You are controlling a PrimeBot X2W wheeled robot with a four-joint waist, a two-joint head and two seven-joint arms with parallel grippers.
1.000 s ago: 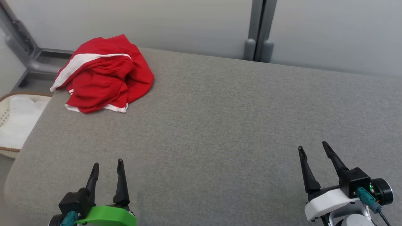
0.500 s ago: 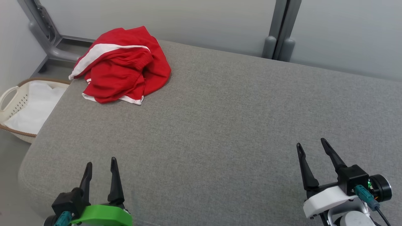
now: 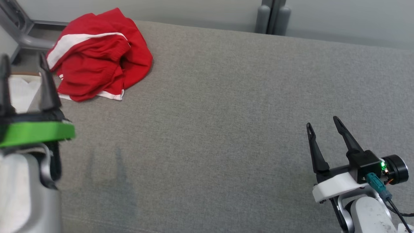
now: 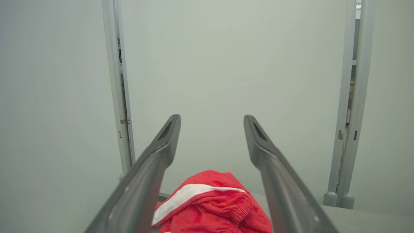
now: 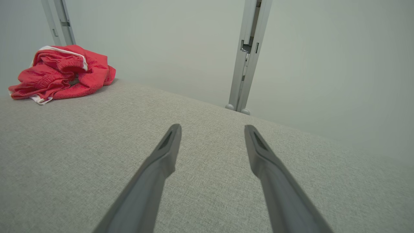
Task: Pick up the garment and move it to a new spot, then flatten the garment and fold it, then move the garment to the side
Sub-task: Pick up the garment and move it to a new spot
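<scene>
Setting: a wide grey fabric-covered surface (image 3: 226, 97) seen from above; pale wall panels behind it; a grey metal post (image 3: 273, 14) at 12 o'clock of the head view.

Garment: a pair of red shorts, the garment (image 3: 97, 61), lies crumpled in a heap at 10 o'clock of the head view, on the far left corner of the surface; a broad white band (image 3: 74, 42) runs across its top; white trim (image 3: 110, 94) shows along its near edge; no lettering or tag can be made out.

Left gripper: the left gripper (image 3: 23, 58) is at 9 o'clock of the head view, raised close to the camera on a green mount; its two dark fingers point to 12 o'clock; jaws spread wide with nothing between them; it is near the garment but apart from it.

Left wrist view: the left gripper (image 4: 212, 118) fingers frame the garment (image 4: 210, 207) at 6 o'clock, with wall beyond.

Right gripper: the right gripper (image 3: 322, 122) is at 4 o'clock of the head view on a white mount; fingers point to 11 o'clock; jaws apart and empty; well apart from the garment.

Right wrist view: the right gripper (image 5: 212, 127) hovers over bare grey fabric; the garment (image 5: 61, 76) sits at 10 o'clock.

Beside the surface: a patch of white material (image 3: 22, 92) at 9 o'clock, partly hidden by the left gripper.
</scene>
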